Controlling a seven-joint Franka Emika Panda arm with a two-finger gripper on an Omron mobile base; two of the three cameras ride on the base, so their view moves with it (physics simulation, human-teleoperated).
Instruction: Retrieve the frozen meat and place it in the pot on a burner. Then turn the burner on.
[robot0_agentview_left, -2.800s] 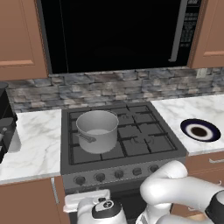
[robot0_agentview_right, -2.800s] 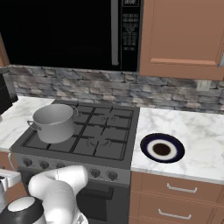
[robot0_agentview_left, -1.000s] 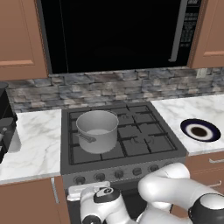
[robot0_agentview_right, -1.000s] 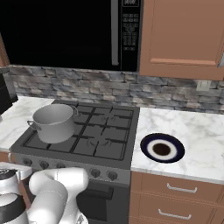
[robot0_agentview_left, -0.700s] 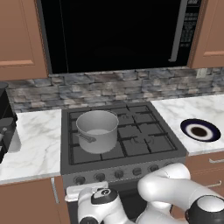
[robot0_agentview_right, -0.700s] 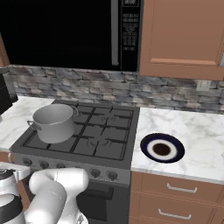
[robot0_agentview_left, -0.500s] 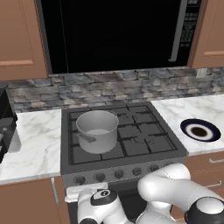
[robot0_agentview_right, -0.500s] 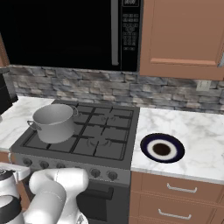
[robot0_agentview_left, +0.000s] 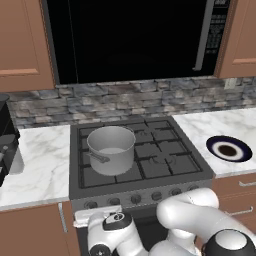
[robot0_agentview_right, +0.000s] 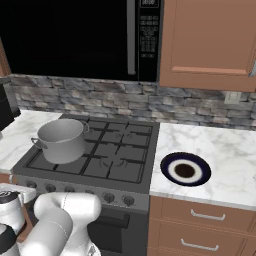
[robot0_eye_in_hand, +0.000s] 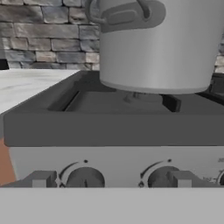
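Fingertips poke up as two small grey tips at the bottom of the hand view, well apart with nothing between them, so the gripper is spread wide and holding nothing (it sits low, right in front of the stove's front panel). Two round knobs on that panel lie just between the tips.

Landmark is the stove. Left of it is marble counter with a dark appliance at the far left edge, only partly seen. On the stove's front-left burner stands the pot, upright, silver-grey, short handle pointing toward the front; its inside looks bare. From the hand view the pot looms above the stove's front edge, resting on the grate. The other burners hold nothing. Right of the stove, on the marble counter, lies a dark-rimmed plate with a brown centre (what the brown part is, can't tell), well apart from the pot. Above the stove hangs a black microwave, wood cabinets beside it, stone backsplash behind.
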